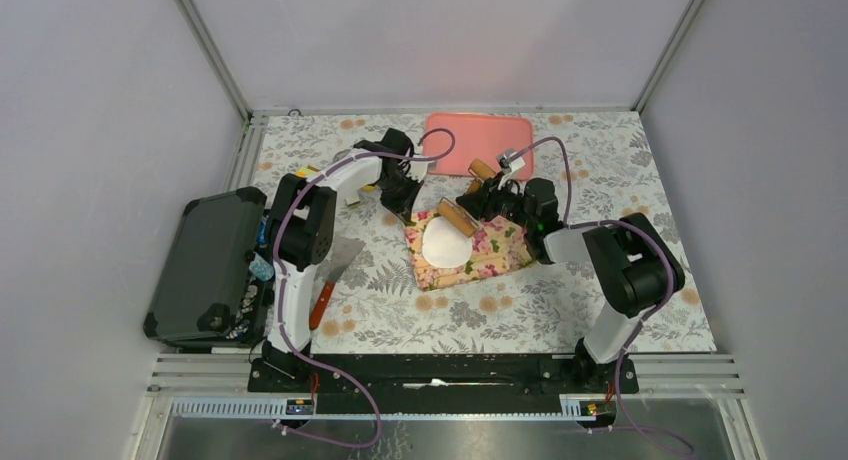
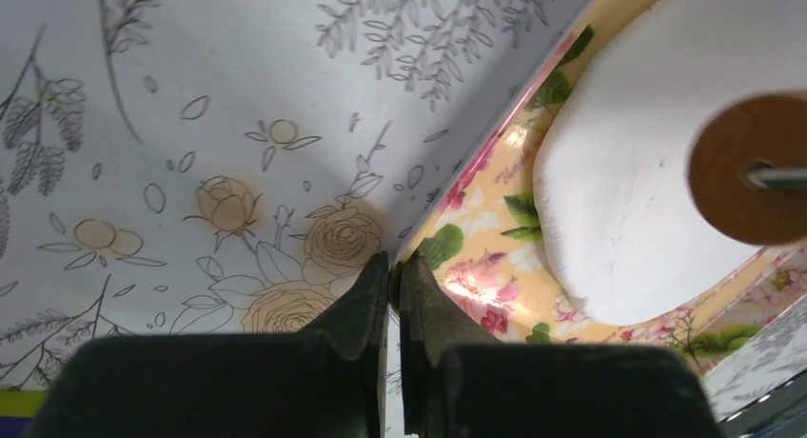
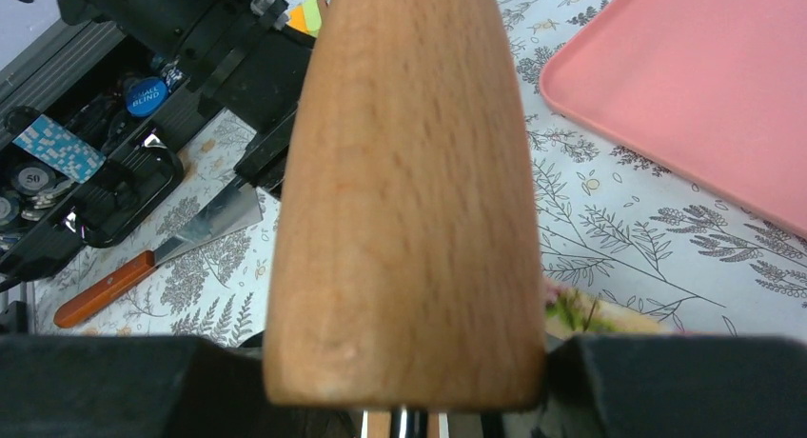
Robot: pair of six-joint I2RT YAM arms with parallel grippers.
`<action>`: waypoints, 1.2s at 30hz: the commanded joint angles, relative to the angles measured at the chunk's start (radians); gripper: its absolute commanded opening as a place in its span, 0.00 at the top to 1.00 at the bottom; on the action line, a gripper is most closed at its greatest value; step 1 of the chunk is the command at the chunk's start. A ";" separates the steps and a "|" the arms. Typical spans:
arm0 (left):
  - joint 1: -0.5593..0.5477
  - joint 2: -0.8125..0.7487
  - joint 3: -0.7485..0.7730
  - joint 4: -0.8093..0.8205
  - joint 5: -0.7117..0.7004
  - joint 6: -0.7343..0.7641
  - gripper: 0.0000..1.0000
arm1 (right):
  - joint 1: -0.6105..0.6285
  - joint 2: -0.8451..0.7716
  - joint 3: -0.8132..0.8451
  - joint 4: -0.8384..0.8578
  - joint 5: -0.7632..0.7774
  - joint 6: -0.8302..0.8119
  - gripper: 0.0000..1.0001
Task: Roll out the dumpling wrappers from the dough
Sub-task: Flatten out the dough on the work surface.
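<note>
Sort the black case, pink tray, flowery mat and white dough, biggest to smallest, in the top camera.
1. black case
2. pink tray and flowery mat, about alike
3. dough

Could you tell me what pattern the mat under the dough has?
The mat: yellow, pink roses, green leaves; left wrist view.

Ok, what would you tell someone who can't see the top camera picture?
The right gripper holds a wooden rolling pin over flattened white dough on a floral mat. The left gripper, shut, rests at the mat's corner; a pink tray sits behind.
</note>
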 commanded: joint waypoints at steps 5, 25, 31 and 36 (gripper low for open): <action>-0.019 0.031 0.064 -0.045 -0.012 0.176 1.00 | 0.027 0.069 -0.040 0.196 -0.030 0.040 1.00; -0.041 0.103 0.192 -0.119 -0.084 0.287 1.00 | 0.029 0.058 -0.071 0.050 -0.241 -0.053 1.00; -0.044 0.093 0.197 -0.117 -0.069 0.277 1.00 | 0.043 0.043 -0.035 -0.098 -0.227 -0.142 1.00; -0.044 0.095 0.192 -0.118 -0.067 0.268 1.00 | 0.067 0.088 -0.064 -0.090 -0.225 -0.186 1.00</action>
